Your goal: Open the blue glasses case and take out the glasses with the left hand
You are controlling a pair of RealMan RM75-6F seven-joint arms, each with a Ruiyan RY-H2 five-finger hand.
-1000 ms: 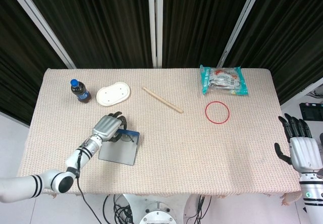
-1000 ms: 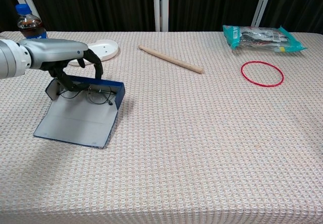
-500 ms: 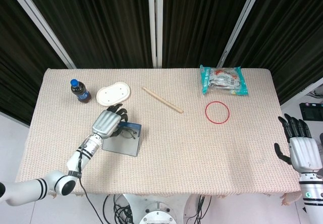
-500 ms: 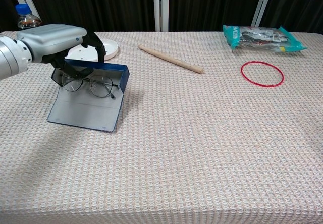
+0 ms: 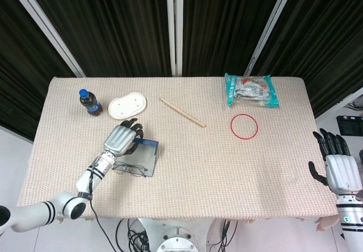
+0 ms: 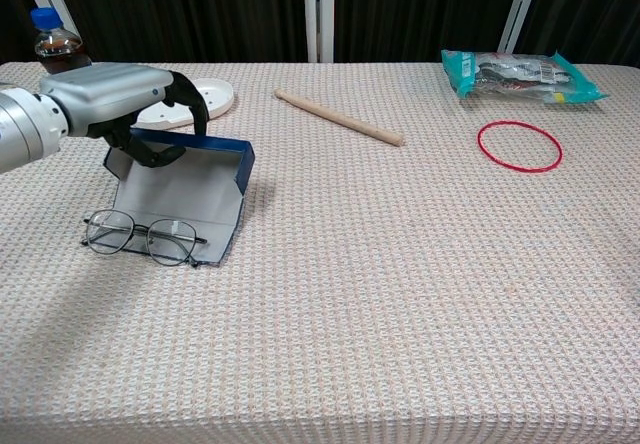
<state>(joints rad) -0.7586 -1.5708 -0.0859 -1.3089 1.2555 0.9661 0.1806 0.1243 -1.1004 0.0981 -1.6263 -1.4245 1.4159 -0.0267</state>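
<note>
Blue glasses case (image 6: 180, 196) open at left centre of the chest view, glasses (image 6: 143, 237) already out on its lower edge.

Going by size: the desk (image 6: 400, 294) fills my frame; my left hand (image 6: 112, 99) is curled over the case's raised back wall, apparently grasping it rather than the glasses, while my right hand (image 5: 342, 169) hangs released, fingers spread, at the lower right of the head view. The glasses lie across the flap's front edge, partly on the cloth. My worry: the case is tipped up, so dropping it could land it on the frames, and thin wire flat on weave may slip a pinch.
</note>
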